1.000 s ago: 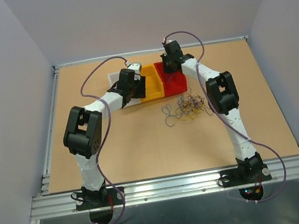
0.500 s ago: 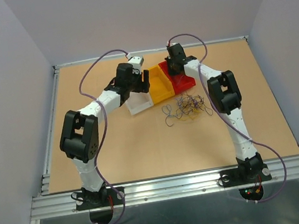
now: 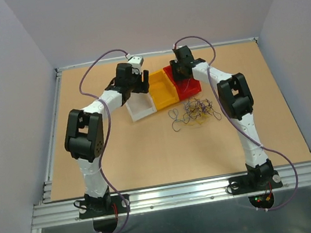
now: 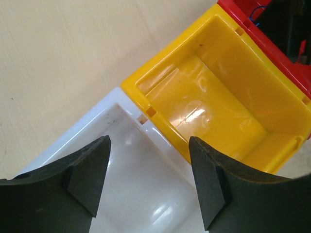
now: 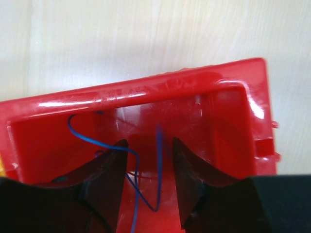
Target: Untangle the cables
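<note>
The cables (image 3: 193, 112) lie in a loose tangle of purple, yellow and dark wires on the table, in front of the bins. My right gripper (image 5: 149, 143) hangs inside the red bin (image 5: 146, 92) with its jaws apart. A thin blue wire (image 5: 158, 165) lies loose between them, gripped by neither finger. In the top view the right gripper (image 3: 182, 76) is over the red bin (image 3: 193, 89). My left gripper (image 4: 148, 145) is open and empty above the white bin (image 4: 126, 145). From above, the left gripper (image 3: 135, 86) sits at that bin's far end.
White bin (image 3: 141, 109), yellow bin (image 3: 164, 93) and red bin stand side by side in a slanted row at mid-table. The yellow bin (image 4: 209, 107) holds nothing. Bare table surrounds the tangle, with a metal rail at the near edge.
The right gripper's jaws have parted inside the red bin, freeing the blue wire. The left arm has risen a little, staying above the white bin.
</note>
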`<control>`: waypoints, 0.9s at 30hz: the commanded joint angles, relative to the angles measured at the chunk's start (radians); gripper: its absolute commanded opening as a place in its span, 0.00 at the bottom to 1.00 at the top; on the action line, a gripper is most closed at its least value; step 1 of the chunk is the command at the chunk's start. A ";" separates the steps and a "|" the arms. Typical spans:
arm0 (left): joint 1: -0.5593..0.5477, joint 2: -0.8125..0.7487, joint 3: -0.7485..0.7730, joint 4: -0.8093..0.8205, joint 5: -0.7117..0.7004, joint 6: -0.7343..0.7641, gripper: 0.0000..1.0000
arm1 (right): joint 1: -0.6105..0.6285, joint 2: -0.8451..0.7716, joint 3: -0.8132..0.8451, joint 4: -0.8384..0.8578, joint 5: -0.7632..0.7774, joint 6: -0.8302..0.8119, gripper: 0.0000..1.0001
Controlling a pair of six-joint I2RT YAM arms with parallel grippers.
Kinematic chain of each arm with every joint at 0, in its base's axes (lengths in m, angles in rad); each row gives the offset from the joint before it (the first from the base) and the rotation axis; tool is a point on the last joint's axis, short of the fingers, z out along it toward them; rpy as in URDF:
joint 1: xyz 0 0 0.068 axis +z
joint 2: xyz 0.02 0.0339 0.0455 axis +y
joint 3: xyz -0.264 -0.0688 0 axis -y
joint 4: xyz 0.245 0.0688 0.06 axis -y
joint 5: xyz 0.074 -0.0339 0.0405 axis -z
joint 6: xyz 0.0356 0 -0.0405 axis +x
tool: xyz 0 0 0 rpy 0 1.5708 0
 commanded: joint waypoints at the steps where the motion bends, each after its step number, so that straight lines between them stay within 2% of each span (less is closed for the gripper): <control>1: 0.004 -0.022 0.052 0.016 0.010 0.014 0.76 | 0.019 -0.154 -0.005 0.007 0.032 0.008 0.50; 8: 0.005 -0.091 0.047 0.007 0.015 0.022 0.76 | 0.020 -0.278 -0.085 0.004 0.072 0.026 0.58; 11: 0.005 -0.132 0.039 -0.010 0.015 0.028 0.77 | 0.021 -0.307 -0.129 0.004 0.063 0.042 0.67; 16: 0.004 -0.220 0.012 -0.039 0.039 0.065 0.80 | 0.027 -0.408 -0.234 0.004 0.056 0.054 0.67; 21: 0.001 -0.306 -0.042 -0.065 0.142 0.106 0.80 | 0.071 -0.560 -0.441 0.006 0.067 0.079 0.66; 22: -0.005 -0.317 -0.072 -0.065 0.159 0.113 0.83 | 0.100 -0.615 -0.520 0.006 0.087 0.079 0.67; 27: -0.054 -0.378 -0.151 -0.080 0.232 0.169 0.86 | 0.142 -0.799 -0.801 0.018 0.292 0.172 0.74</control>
